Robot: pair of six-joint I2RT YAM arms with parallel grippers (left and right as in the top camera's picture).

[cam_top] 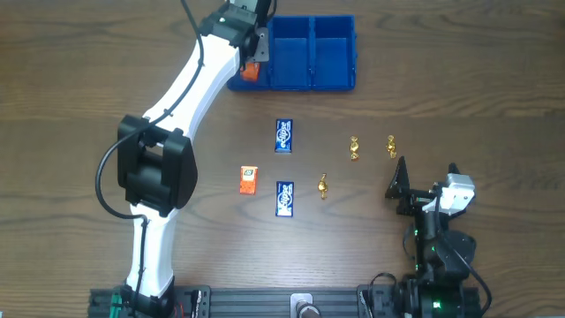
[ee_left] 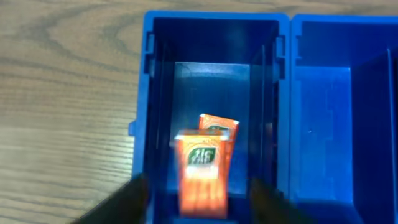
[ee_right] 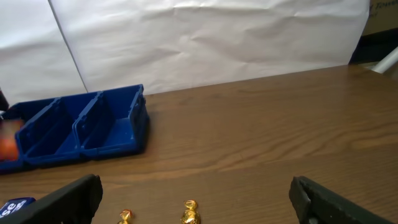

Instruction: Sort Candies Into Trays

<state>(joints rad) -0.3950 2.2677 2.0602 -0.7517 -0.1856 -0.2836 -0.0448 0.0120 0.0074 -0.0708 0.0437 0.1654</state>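
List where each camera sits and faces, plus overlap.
Top: fixed overhead, facing down on table; left arm, right arm show.
Left wrist: on left arm, looking down into an end compartment of blue tray holding orange candies; left gripper fingers.
Right wrist: low, facing across table toward tray; right gripper fingers.
Shared: top and right wrist both see tray, gold candies.

With 12 o'clock away from the arm bases, the tray sits at 12 on the table. In its left compartment, the near mint box stands just before the far mint box. At the table's centre lies the upper bar, with the lower bar at its 6. The loose mint box is at the lower bar's 10, the single sweet at its 3. The inner sweet and the outer sweet lie at the upper bar's 3
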